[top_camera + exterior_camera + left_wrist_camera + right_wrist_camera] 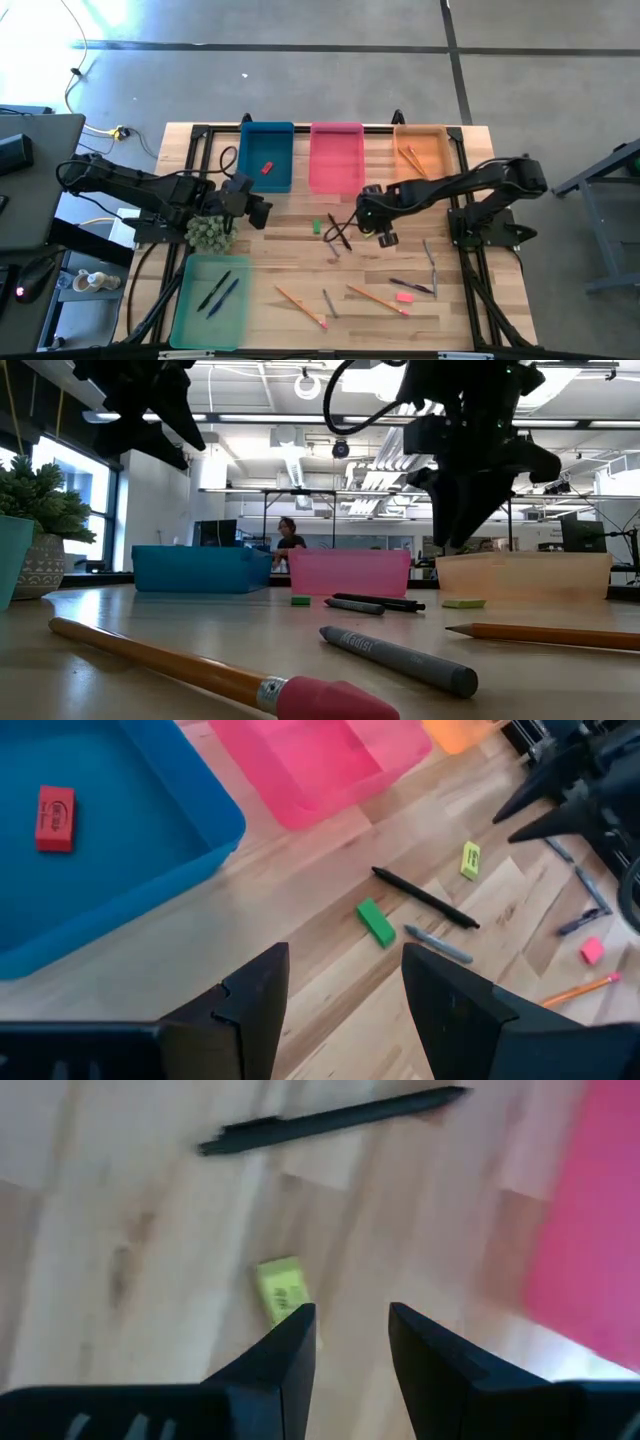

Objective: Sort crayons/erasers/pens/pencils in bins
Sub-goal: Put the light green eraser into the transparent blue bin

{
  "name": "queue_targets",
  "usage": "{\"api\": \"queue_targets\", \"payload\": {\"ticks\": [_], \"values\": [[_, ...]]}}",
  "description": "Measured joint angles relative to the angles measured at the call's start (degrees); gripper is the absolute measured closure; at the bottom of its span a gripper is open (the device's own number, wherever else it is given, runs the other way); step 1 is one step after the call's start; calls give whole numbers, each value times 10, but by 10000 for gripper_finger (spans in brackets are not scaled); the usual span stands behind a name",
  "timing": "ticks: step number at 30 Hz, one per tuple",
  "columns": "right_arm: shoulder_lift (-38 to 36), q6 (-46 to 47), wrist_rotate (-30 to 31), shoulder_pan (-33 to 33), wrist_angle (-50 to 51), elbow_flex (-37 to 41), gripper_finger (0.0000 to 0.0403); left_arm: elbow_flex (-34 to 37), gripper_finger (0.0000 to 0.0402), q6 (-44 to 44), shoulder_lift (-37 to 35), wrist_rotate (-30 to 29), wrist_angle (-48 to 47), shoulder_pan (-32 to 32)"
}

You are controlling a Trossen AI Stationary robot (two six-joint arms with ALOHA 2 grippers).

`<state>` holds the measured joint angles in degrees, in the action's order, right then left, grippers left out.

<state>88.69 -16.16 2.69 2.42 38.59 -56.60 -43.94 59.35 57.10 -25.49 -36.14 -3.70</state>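
Right gripper [348, 1342] hung over the table [300, 270], fingers spread, empty, beside the yellow-green eraser [281, 1289]. Eraser lay flat near the pink bin [592, 1230]. Black pen [330, 1120] lay beyond it, long axis crosswise to the eraser's. Left gripper [340, 992] was spread, empty.

looks to me like open-plan robotics lab or workshop. i see bare concrete floor [330, 80] with dark seam lines, wooden worktop [300, 270] on black frame, cables [75, 60] trailing across floor. low view: exposed ceiling ducts [290, 460], strip lights, big window [80, 480], monitors [215, 532] on far desks, person [288, 538] seated there. potted plant [35, 530] at worktop edge.
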Motion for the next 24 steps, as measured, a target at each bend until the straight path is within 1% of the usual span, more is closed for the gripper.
{"api": "queue_targets", "payload": {"ticks": [4,13,24], "values": [[21,-8,-28,4,-2,0,283,0,216,-7,0,3,0,0],[72,-1,-22,18,1,0,283,0,216,-15,0,12,0,0],[82,8,-17,18,0,0,283,0,216,-21,0,12,0,0]]}}
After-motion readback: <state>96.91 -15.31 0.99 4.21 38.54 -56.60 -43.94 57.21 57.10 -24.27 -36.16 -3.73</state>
